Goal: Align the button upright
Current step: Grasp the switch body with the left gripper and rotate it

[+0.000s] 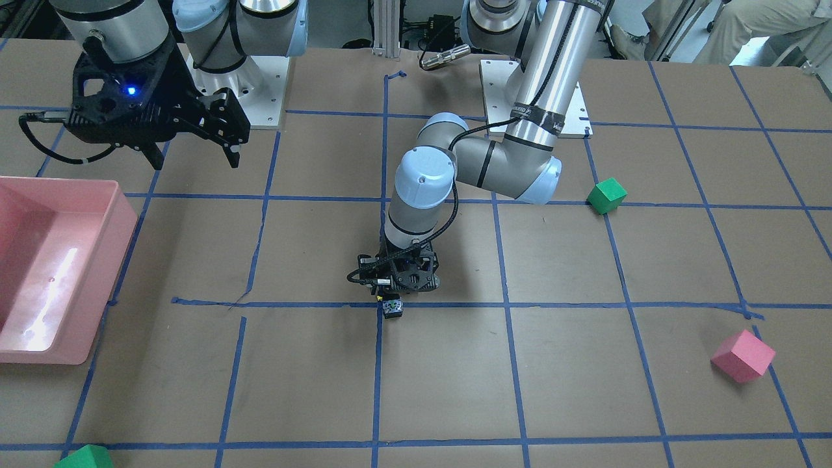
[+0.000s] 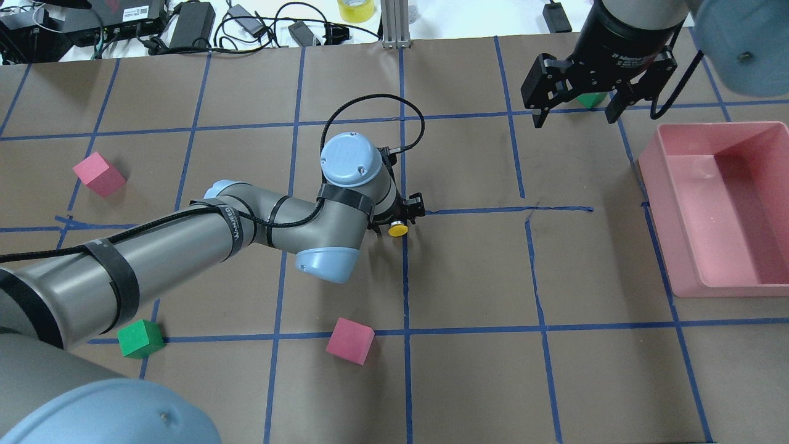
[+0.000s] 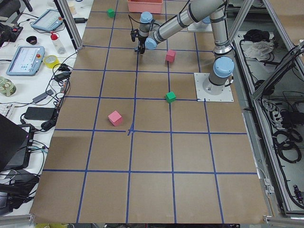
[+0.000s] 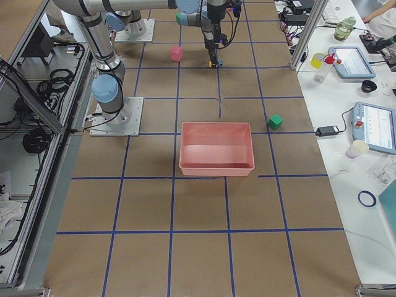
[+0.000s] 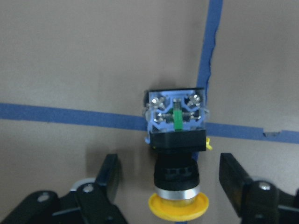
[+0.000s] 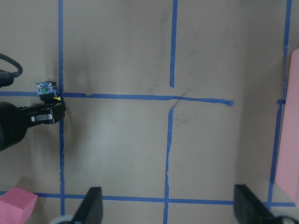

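The button (image 5: 176,154) lies on its side on the brown table where two blue tape lines cross. Its yellow cap (image 2: 397,229) points toward the robot and its whitish base block (image 1: 392,308) points away. My left gripper (image 5: 170,163) is low over it, open, with one finger (image 5: 110,172) on each side of the black body and a gap on both sides. My right gripper (image 2: 576,111) hangs open and empty, high above the table near the pink bin. The right wrist view shows the button (image 6: 46,88) at its left edge.
A pink bin (image 2: 653,166) stands on the robot's right. Pink cubes (image 2: 98,174) (image 2: 350,341) and a green cube (image 2: 140,338) lie on the left half. Another green cube (image 2: 592,98) sits behind the right gripper. Blue tape lines grid the table.
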You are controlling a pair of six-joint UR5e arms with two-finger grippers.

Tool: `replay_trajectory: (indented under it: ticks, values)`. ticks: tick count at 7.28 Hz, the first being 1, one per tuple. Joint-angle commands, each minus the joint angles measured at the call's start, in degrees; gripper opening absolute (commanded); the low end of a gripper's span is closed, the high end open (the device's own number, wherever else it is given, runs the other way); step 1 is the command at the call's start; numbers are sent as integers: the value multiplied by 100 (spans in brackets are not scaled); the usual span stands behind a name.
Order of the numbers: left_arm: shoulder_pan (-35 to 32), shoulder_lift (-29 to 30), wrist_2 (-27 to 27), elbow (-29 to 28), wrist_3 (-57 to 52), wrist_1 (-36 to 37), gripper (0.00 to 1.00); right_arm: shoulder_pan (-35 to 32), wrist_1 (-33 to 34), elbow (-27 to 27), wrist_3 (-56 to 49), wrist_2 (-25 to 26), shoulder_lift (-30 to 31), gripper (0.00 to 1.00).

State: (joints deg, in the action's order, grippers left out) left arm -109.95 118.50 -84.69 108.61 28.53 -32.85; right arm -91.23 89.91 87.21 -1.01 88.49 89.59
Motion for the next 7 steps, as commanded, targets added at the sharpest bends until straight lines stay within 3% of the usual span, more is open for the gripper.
replay_trajectory:
  ticks: [1, 2, 4, 7]
  values:
    - [0, -11, -38, -102, -57, -194, 0, 9, 0, 59, -14, -7, 15, 100]
    - [0, -46, -74, -260, 73, -387, 0, 9, 0, 77, -14, -7, 15, 100]
    - [105, -152, 101, -847, 1191, -1683, 0, 9, 0, 77, -57, 2, 15, 100]
    - [1034, -205, 2649, -807, 2951, -2225, 0, 9, 0, 77, -102, 2, 15, 100]
